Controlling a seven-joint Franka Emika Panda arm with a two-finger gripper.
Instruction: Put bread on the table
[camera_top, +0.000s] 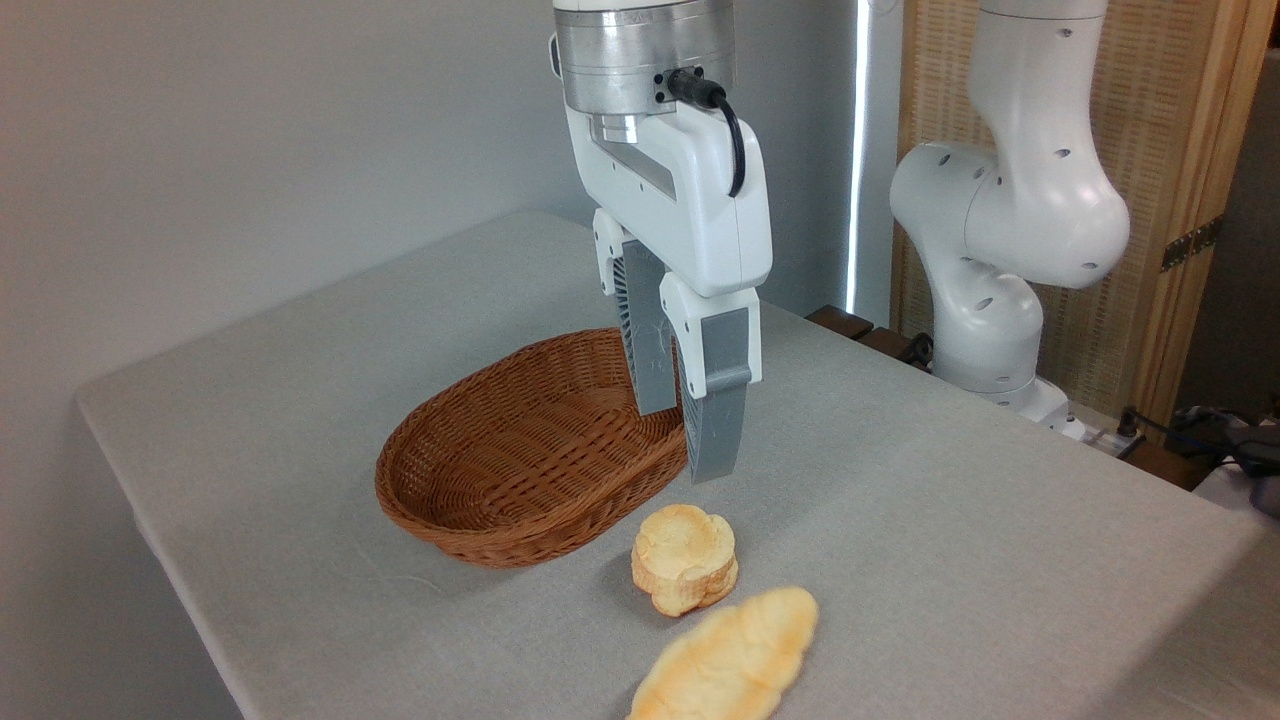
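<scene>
Both gripper (690, 440) fingers hang empty, wide apart, since the bread (728, 660) already lies on the table (950, 520).

plain grey wall (250, 120) behind, a bright vertical light strip (857, 150), woven wooden screen (1180, 150) at right.

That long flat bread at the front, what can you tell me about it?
The bread is a long, flat, leaf-shaped loaf, pale golden with browner edges and a bumpy top. It lies flat on the grey table near the front edge, its lower end cut off by the picture. It sits just in front of the bun, apart from the basket. Nothing grips it.
</scene>
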